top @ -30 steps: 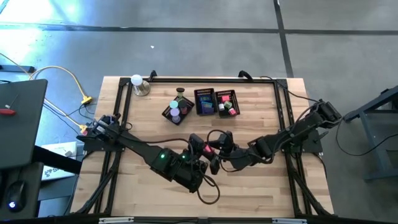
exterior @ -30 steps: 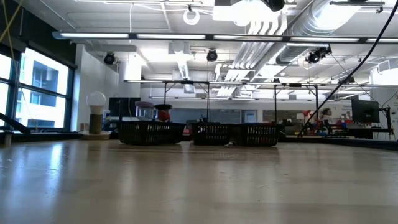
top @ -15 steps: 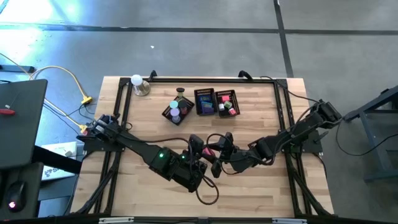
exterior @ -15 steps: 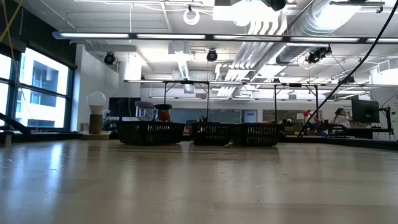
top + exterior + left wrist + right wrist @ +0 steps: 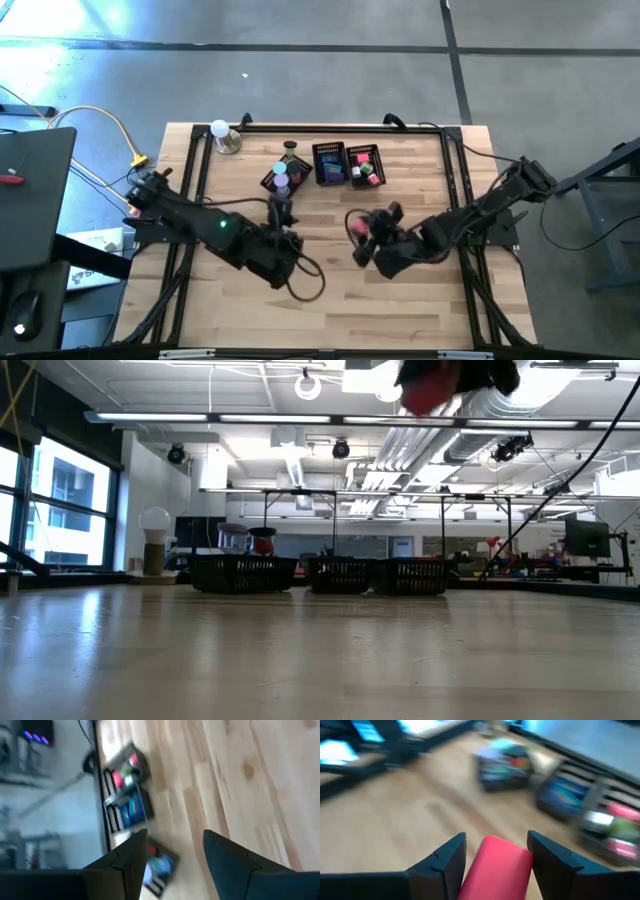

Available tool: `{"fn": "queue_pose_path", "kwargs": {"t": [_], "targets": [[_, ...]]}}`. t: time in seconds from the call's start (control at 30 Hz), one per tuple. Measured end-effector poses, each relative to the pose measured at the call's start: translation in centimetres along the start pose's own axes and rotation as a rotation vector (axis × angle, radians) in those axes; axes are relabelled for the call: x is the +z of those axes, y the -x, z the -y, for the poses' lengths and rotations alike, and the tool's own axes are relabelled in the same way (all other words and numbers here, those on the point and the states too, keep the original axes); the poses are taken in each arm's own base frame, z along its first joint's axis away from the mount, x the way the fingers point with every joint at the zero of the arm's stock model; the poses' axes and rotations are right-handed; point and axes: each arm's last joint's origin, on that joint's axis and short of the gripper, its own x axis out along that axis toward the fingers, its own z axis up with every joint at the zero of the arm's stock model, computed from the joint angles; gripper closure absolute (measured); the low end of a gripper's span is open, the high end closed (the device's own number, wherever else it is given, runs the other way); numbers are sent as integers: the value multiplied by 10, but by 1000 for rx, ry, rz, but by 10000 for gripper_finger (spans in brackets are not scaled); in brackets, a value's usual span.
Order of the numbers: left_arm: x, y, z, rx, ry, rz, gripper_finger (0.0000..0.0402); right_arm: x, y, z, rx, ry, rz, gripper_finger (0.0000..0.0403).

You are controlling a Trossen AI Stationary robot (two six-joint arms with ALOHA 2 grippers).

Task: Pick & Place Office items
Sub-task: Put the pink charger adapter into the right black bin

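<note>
Looking down from above: 3 baskets (image 5: 322, 166) sitting in a row near the far edge of the table (image 5: 230, 320), all holding small colourful pieces, with a white ball (image 5: 219, 129) standing near the far left corner. Left gripper (image 5: 281, 207) pointing right, across the middle of the table; right gripper (image 5: 357, 229) hovering mid-table, carrying a red block (image 5: 354, 228). Looking level across the table: 3 baskets lining up in the distance, the red block (image 5: 424, 396) hanging high at the upper edge under a dark gripper. Looking from the left wrist: 2 dark fingers (image 5: 227, 857) standing apart with nothing between them, baskets lying beyond. Looking from the right wrist: red block (image 5: 496, 866) sitting clamped between 2 fingers (image 5: 550, 858), blurred baskets lying ahead on the wood.
</note>
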Motion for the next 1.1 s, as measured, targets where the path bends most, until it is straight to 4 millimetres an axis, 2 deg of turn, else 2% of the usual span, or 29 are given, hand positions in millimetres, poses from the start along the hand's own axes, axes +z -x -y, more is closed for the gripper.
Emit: {"fn": "queue_pose_path", "kwargs": {"t": [0.13,0.27,0.4,0.57,0.73,1.0,1.1], "targets": [[-14,13,-7,-69,42,-43,219,2,-15,33,-241,-11,-50,221],[-27,33,-17,-114,56,-26,219,6,-43,57,-419,11,-82,221],[-39,52,-24,-135,42,12,219,12,-78,82,-495,19,-125,221],[-47,64,-26,-148,69,32,219,18,-119,121,-494,-39,-133,221],[-50,64,-21,-149,70,10,218,24,-146,159,-438,-124,-143,221],[-59,53,-8,-137,29,-40,218,13,-182,189,-411,-147,-205,220],[-68,48,-6,-128,22,-69,218,9,-191,192,-405,-131,-213,197]]}}
